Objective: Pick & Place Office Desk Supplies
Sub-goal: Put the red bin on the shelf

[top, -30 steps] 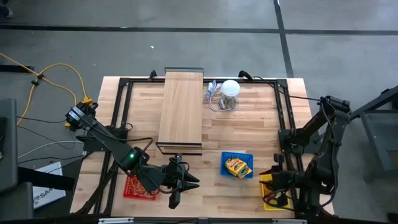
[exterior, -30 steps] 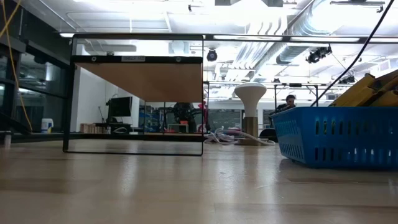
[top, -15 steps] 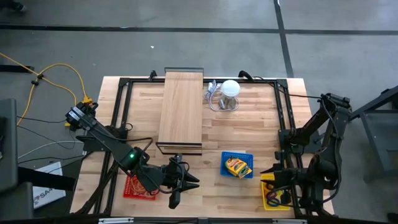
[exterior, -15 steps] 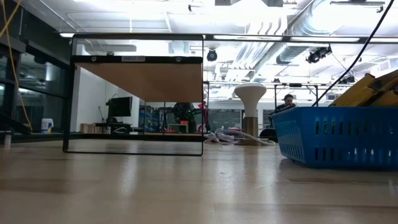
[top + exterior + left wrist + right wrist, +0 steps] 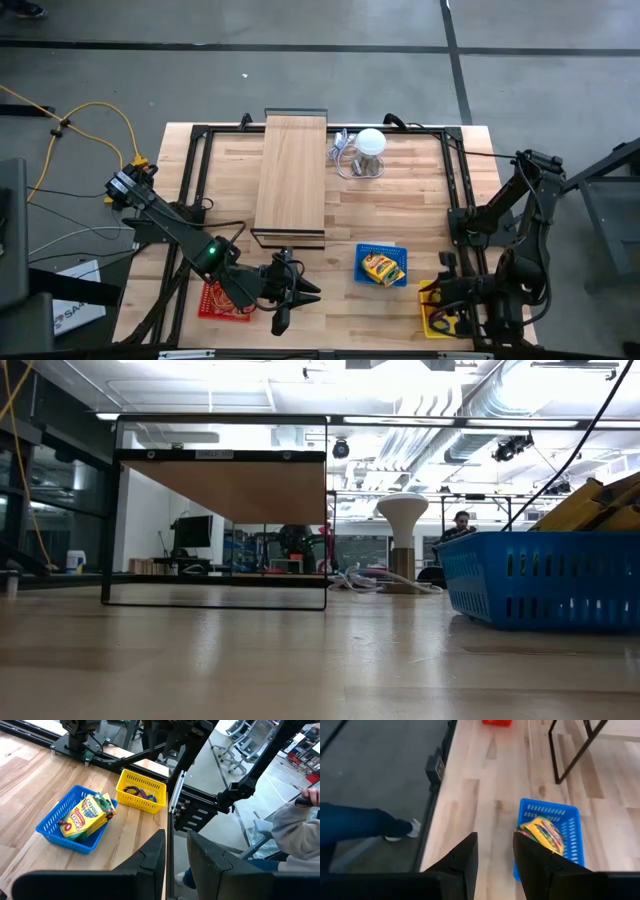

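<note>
Two empty grippers, left (image 5: pixel 292 297) and right (image 5: pixel 437 292), stand slightly parted; the right should descend squarely over the yellow plastic basket (image 5: pixel 441 318) of coloured ring-shaped items.

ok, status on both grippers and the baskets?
Left gripper open, empty, beside red basket. Right gripper open, empty, by yellow basket. Crayon packs in blue basket. Nothing blocking.

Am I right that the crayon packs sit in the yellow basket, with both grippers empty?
Not quite. The crayon packs sit in the blue basket, as the left wrist view shows; the yellow basket holds coloured ring-shaped items. Both grippers are empty.
</note>
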{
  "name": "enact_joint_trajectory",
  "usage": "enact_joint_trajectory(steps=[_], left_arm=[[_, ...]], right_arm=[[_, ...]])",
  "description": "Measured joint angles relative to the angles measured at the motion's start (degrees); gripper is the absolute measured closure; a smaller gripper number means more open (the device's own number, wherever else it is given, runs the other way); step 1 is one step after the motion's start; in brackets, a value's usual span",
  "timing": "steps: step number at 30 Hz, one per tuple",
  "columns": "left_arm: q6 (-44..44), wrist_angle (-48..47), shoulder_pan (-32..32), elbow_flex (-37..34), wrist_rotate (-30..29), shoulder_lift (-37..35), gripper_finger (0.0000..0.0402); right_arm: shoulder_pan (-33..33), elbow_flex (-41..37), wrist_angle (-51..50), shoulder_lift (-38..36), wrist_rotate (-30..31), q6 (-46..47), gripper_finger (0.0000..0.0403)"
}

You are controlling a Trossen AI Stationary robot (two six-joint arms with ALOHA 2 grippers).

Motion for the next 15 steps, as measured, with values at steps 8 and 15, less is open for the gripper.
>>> enact_joint_trajectory(steps=[8, 15], left_arm=[[0.0, 0.0, 0.0, 0.0, 0.0, 0.0, 0.0325], [0.0, 0.0, 0.0, 0.0, 0.0, 0.0, 0.0325]], right_arm=[[0.0, 0.0, 5.2, 0.0, 0.0, 0.0, 0.0291], [0.0, 0.0, 6.2, 0.0, 0.0, 0.0, 0.0291]])
